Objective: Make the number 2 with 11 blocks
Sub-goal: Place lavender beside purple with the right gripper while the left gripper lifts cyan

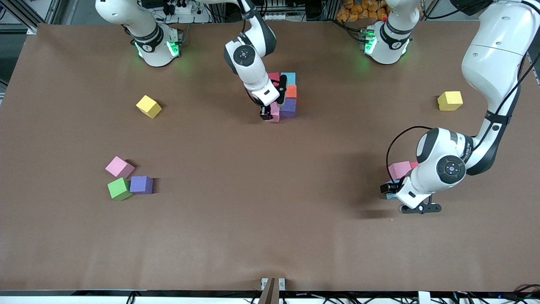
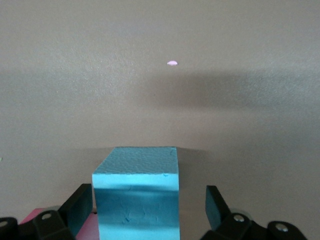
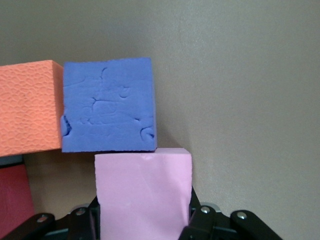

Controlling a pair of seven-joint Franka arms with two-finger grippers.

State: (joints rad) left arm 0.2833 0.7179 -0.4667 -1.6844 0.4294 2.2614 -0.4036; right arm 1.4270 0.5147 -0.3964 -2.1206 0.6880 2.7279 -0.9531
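- Right gripper (image 3: pixel 145 220) clamps a pink block (image 3: pixel 143 192), touching the purple block (image 3: pixel 107 111) of the cluster.
- Left gripper (image 2: pixel 147 207) stands wide around a light blue block (image 2: pixel 136 195) on the desk (image 1: pixel 270 219).

This is a robotics lab, not a home or shop. Two white industrial arms (image 1: pixel 253 63) (image 1: pixel 485 105) are bolted at the top edge of a large table (image 1: pixel 270 236) covered in plain brown matting, their bases lit by green status lights (image 1: pixel 173 47). Bundled black cables (image 1: pixel 181 8) and aluminium framing (image 1: pixel 25 12) crowd the space past the bases. On the matting lie only loose coloured foam cubes (image 1: pixel 141 184), test props rather than household goods.
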